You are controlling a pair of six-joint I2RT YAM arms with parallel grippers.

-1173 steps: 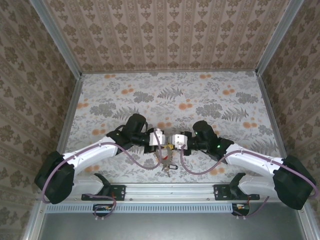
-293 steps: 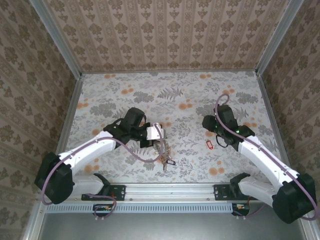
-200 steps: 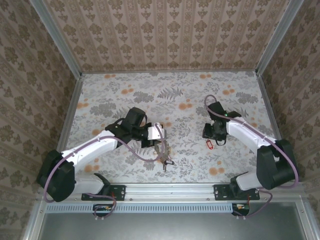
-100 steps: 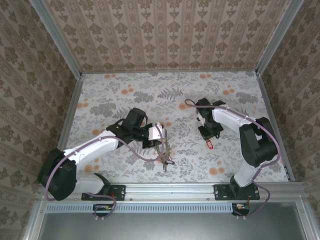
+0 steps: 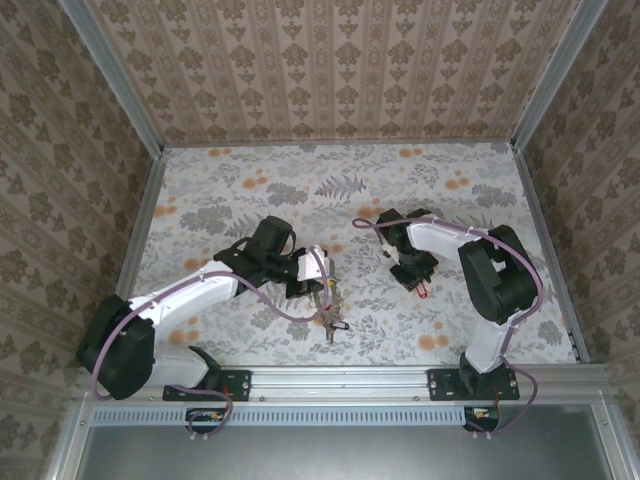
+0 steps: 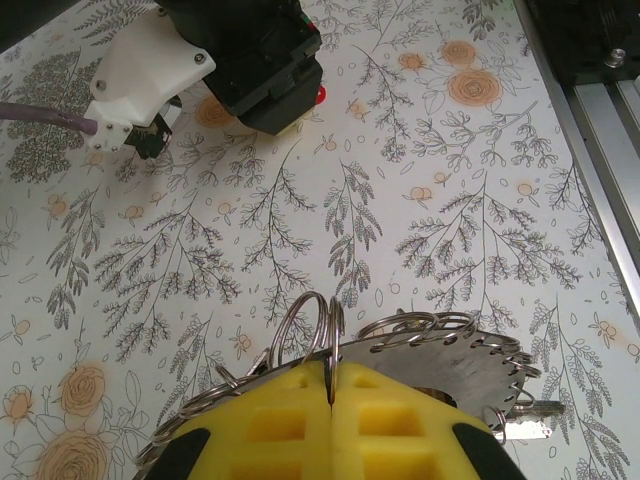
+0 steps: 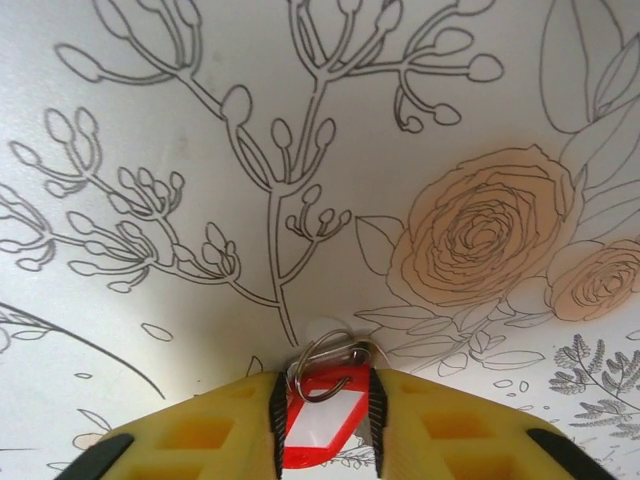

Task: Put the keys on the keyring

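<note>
Two hands: left hand (image 6: 330, 378) clenches keyring (image 6: 335, 325); right hand (image 7: 326, 385) is open around key (image 7: 322, 425) on table (image 7: 150, 110).

Table (image 5: 250, 190) is closed in by walls (image 5: 330, 70) on the left, far and right sides.

Left gripper (image 5: 325, 292) stands near the table's middle, slightly left and toward the near edge. The keyring (image 6: 303, 330) is pinched between its fingers, and the bunch of keys (image 5: 335, 324) sits just on the near side of it.

Right gripper (image 5: 420, 281) stands to the right, well apart from the bunch.

A single tagged key (image 7: 322, 420) lies on the table between the right gripper's fingers. Its small ring (image 7: 325, 362) is just beyond the fingertips.
</note>
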